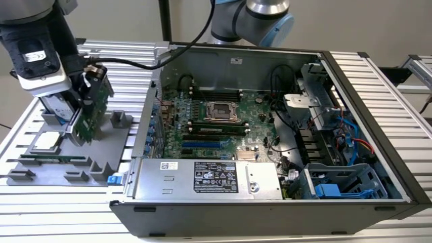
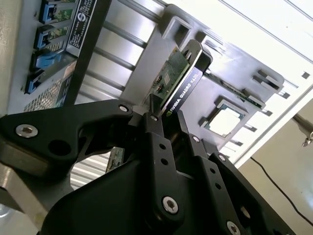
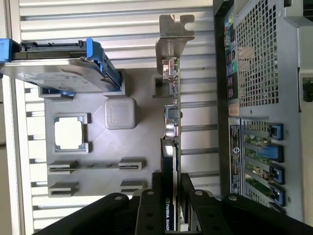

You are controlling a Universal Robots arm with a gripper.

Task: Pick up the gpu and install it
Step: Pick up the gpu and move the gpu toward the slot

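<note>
The slatted metal desk (image 1: 378,71) carries everything, and the biggest thing on it is the open computer case (image 1: 236,223). The exterior view looks down onto its motherboard (image 1: 223,116), while the first wrist view gets the case's vented outer wall instead. Outside the case, at the exterior view's left, there's a gray tray (image 1: 101,152). The gpu (image 1: 94,98) is over it, standing on edge and a bit tilted. It's clear of the tray. The pincer (image 2: 167,113) is clenched on the card's edge, and the second wrist view shows that best, with black fingers (image 2: 155,128) on both faces. The first wrist view adds the silver end bracket (image 3: 175,32) sticking out at the far end, plus a hard drive in a blue frame (image 3: 54,68) and a small square chip (image 3: 68,133) parked on the tray, well apart from the card.
</note>
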